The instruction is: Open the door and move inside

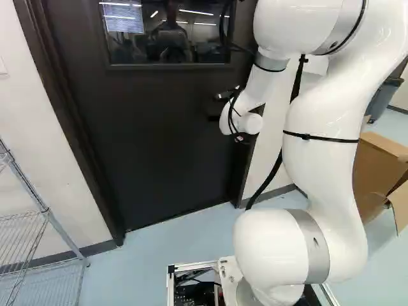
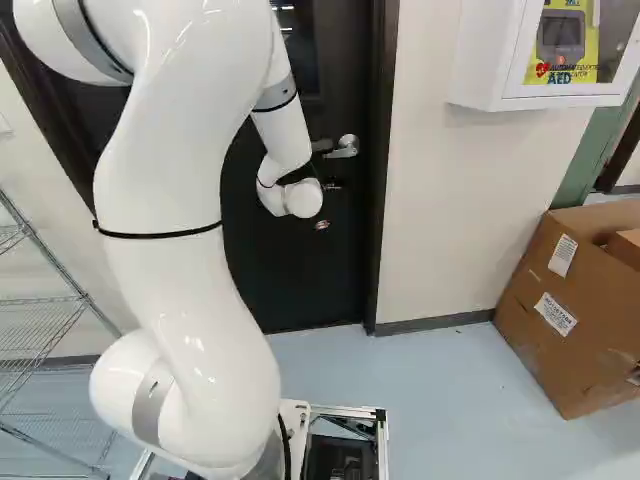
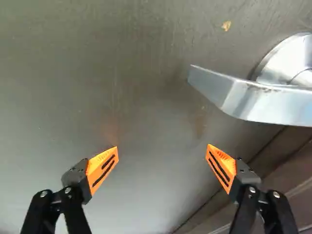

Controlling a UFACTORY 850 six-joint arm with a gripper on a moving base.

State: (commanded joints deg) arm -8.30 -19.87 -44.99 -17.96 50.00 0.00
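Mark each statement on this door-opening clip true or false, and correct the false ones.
1. The gripper is open. True.
2. The lever handle is clamped between the gripper's fingers. False: it lies off to one side, ungripped.
3. The door stands wide open. False: it is closed in its frame.
4. A cardboard box sits on the floor at the right of the right base view. True.
5. A wire rack stands at the left of both base views. True.
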